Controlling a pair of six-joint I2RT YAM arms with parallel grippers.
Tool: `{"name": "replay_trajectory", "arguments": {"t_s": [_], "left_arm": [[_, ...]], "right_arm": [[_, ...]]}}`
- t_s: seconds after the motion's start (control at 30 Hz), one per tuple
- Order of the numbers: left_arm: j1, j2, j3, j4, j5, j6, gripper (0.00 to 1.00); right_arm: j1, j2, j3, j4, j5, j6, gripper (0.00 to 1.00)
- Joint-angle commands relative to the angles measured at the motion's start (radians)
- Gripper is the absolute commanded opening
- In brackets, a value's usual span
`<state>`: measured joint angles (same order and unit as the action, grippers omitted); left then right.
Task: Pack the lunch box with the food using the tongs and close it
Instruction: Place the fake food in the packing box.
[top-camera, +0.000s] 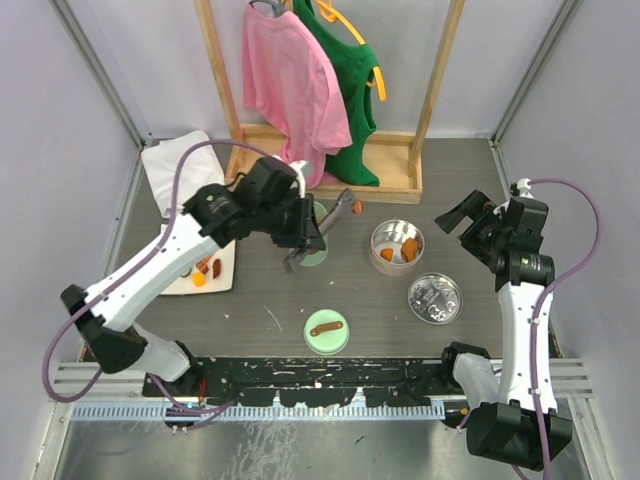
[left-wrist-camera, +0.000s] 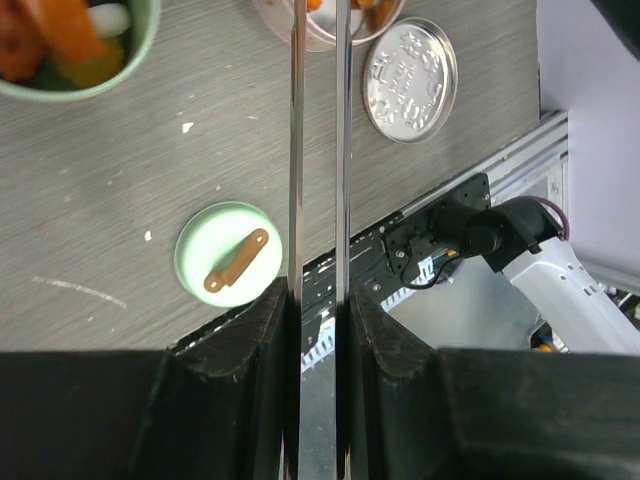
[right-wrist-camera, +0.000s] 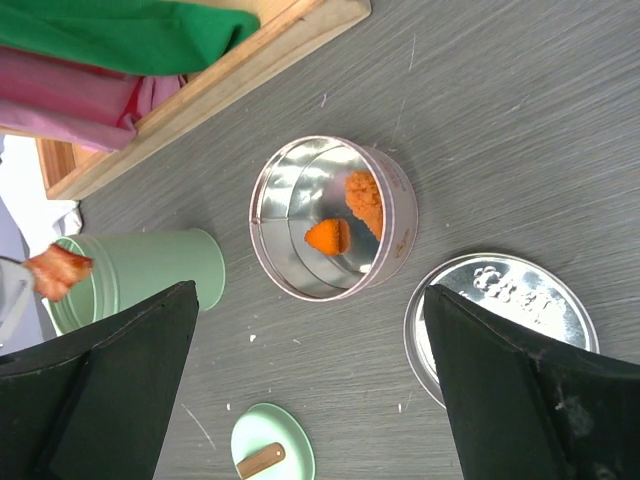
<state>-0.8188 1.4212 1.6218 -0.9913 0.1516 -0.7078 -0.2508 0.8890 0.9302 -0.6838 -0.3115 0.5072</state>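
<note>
As the grey table (top-camera: 250, 300) stretches before a wooden clothes rack (top-camera: 395, 187), the left gripper (left-wrist-camera: 320, 295) is clamped tight on the tongs (left-wrist-camera: 296, 150), angled above a green container (right-wrist-camera: 140, 275). The right gripper (top-camera: 462, 217) hangs wide apart, empty. A white tray (top-camera: 222, 282) at left carries food pieces (top-camera: 204, 270). The round metal tin (right-wrist-camera: 280, 190) holds two orange pieces, with its tin lid (right-wrist-camera: 500, 310) just beside it. A green lid (top-camera: 326, 331) lies apart. A reddish-brown piece (right-wrist-camera: 58, 270) sits at the tong tips.
</note>
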Motion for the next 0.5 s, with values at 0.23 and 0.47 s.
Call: {"name": "replay_trajectory", "arguments": {"t_s": [0.23,0.47], "left_arm": [[-0.177,0.281,0.246,0.026,-0.080,0.086,0.14],[-0.209,0.474,0.433,-0.067,-0.129,0.137,0.14]], "right_arm": [[-0.003,-0.032,0.065,-0.014,0.082,-0.034,1.00],[-0.002,-0.033,0.065,-0.016,0.087,-0.042,1.00]]}}
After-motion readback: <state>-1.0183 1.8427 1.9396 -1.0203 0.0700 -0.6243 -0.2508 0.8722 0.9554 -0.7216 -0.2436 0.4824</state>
